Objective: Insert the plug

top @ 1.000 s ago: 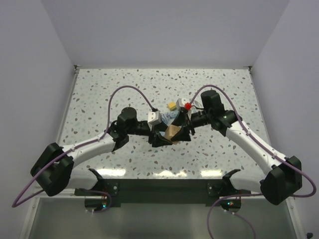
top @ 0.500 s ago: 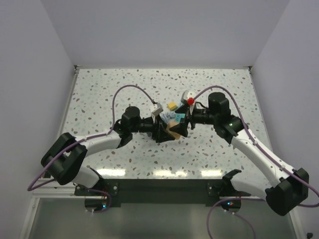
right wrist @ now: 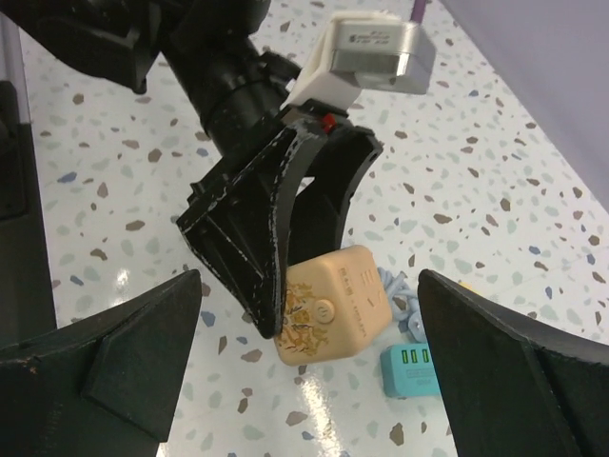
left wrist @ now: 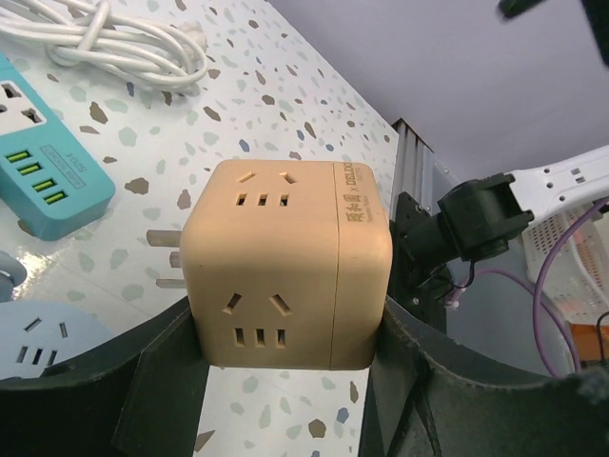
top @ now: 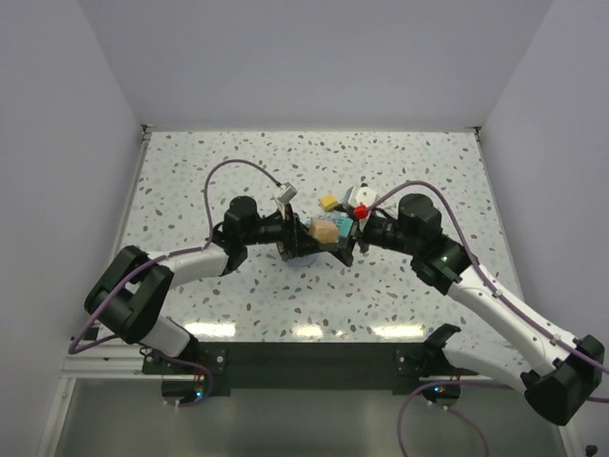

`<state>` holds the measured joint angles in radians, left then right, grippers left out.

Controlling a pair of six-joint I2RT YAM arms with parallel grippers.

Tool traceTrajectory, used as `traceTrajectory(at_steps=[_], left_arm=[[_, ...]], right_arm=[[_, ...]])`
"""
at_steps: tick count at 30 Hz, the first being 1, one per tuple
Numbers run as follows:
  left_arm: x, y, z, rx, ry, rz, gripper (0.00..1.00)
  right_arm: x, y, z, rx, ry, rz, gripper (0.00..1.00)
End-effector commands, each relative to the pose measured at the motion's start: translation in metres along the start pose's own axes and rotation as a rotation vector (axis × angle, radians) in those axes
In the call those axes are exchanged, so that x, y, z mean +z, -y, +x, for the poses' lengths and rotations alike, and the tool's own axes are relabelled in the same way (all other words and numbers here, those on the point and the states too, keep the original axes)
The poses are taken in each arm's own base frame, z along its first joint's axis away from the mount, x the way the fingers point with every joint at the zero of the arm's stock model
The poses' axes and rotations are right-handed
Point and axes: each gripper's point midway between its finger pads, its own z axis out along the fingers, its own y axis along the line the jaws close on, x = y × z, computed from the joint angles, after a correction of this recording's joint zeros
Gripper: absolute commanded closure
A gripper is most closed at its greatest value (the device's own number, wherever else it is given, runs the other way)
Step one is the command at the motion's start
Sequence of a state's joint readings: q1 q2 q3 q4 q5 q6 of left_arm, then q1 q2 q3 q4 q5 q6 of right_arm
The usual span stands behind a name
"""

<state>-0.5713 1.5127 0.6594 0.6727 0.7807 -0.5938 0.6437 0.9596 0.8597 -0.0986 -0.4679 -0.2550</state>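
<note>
The plug shows in every view. My left gripper (left wrist: 285, 328) is shut on a tan-orange cube plug (left wrist: 285, 262), held off the table; three metal prongs stick out of the cube's left face. In the top view the cube (top: 324, 231) hangs mid-table between both arms. My right gripper (right wrist: 309, 367) is open wide, its fingers (right wrist: 114, 352) standing well clear on either side of the cube (right wrist: 338, 305). The left gripper's black fingers (right wrist: 257, 238) grip the cube from the side in that view.
A teal power strip (left wrist: 43, 162) and a coiled white cable (left wrist: 114, 38) lie on the speckled table (top: 428, 171) beyond the cube. A pale blue socket (left wrist: 29, 347) lies near it. A small yellow block (top: 329, 203) sits just behind the grippers.
My right gripper's jaws have gone from narrow to wide. The left arm has stretched out and carried the cube a little farther from the bases.
</note>
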Motion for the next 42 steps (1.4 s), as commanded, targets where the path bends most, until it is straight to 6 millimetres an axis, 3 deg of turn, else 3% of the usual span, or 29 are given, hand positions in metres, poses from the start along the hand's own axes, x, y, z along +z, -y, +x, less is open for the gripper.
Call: traceTrajectory(at_steps=[1,7,18,25,38,42], left_arm=[[0.001,0.022,-0.029,0.017,0.067,0.066,1.0],[-0.003,0.031,-0.032,0.012,0.061,0.087,1.0],[-0.021,0.022,-0.032,0.023,0.008,0.026,1.0],[-0.023,0.03,-0.033,0.013,0.002,0.048,1.0],[-0.034,0.052,-0.024,-0.002,-0.002,0.105,1.0],[-0.038,0.059,-0.016,0.005,-0.016,0.111,1.0]], right_arm=[[0.011,0.006,0.013,-0.071,-0.065,0.057,0.01],[0.025,0.003,0.026,-0.125,-0.118,0.08,0.01],[0.02,0.006,0.036,-0.262,-0.128,0.125,0.01],[0.031,-0.004,0.041,-0.324,-0.145,0.122,0.01],[0.053,-0.003,0.044,-0.393,-0.166,0.132,0.02],[0.058,-0.004,0.041,-0.408,-0.149,0.124,0.08]])
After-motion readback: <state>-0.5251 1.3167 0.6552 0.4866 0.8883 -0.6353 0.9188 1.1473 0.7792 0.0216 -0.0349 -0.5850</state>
